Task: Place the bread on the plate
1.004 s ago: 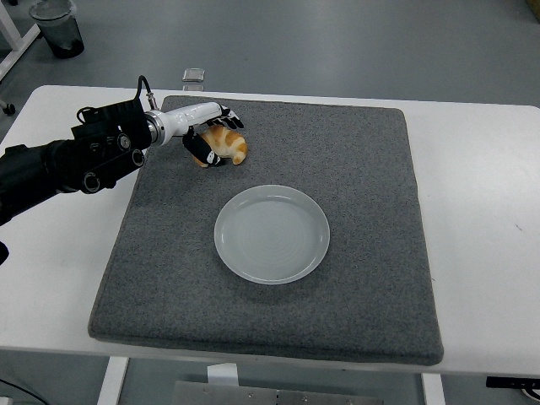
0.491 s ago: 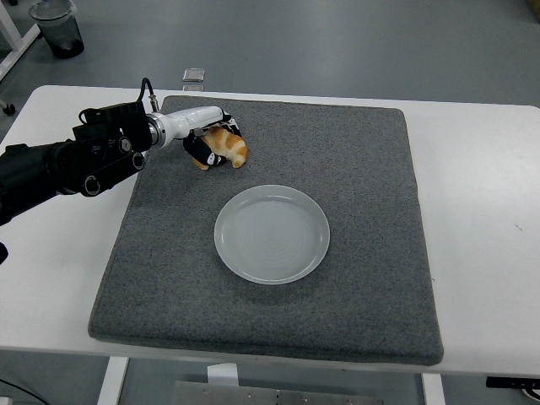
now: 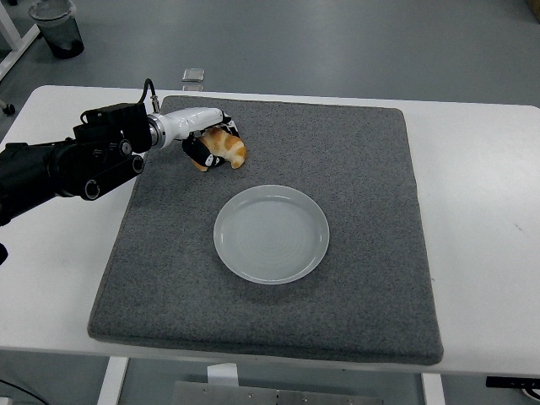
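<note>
A golden-brown bread roll (image 3: 228, 147) is at the far left of the grey mat (image 3: 354, 160). My left hand (image 3: 205, 140) is curled around it, black fingers under and behind the roll, holding it on the mat. A pale grey round plate (image 3: 271, 234) lies empty in the middle of the mat, to the right of and nearer than the hand. The right arm is out of view.
The mat covers most of the white table (image 3: 481, 186). A small clear object (image 3: 194, 76) sits at the table's far edge. A black bin (image 3: 57, 25) stands on the floor at the top left.
My left hand has closed more tightly on the bread, which has hardly moved. The plate has not moved.
</note>
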`<state>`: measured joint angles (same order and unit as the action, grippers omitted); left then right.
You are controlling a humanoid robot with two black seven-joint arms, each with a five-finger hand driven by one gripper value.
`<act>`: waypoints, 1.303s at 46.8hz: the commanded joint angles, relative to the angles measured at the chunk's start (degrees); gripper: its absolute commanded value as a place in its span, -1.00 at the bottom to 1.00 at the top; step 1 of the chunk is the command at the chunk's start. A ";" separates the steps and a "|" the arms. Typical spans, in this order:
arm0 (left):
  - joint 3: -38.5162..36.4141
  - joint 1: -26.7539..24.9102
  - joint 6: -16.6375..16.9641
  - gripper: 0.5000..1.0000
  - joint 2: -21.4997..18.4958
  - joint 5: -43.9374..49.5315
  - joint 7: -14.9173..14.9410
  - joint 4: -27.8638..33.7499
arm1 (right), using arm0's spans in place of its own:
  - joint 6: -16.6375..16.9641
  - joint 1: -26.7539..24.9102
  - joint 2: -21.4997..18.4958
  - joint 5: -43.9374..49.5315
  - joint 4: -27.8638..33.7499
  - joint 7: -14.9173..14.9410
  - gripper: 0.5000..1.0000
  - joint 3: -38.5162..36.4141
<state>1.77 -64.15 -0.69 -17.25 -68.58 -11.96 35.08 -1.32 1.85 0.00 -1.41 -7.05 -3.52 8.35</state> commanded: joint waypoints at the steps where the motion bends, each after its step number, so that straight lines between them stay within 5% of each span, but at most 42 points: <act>1: 0.08 -0.01 0.17 -1.00 0.03 0.03 -0.08 -0.01 | 0.00 0.00 0.00 0.00 -0.07 0.00 0.73 0.00; 26: 0.96 -3.52 -0.45 -1.00 -0.85 2.40 0.00 2.88 | 0.00 0.00 0.00 0.00 0.01 0.00 0.72 0.00; 61: 0.96 -13.72 -4.49 -1.00 -10.87 6.53 0.00 13.69 | 0.00 0.00 0.00 0.00 0.01 0.00 0.72 0.00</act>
<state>2.73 -77.14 -4.81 -27.32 -62.55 -11.95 47.60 -1.32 1.85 0.00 -1.40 -7.04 -3.54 8.35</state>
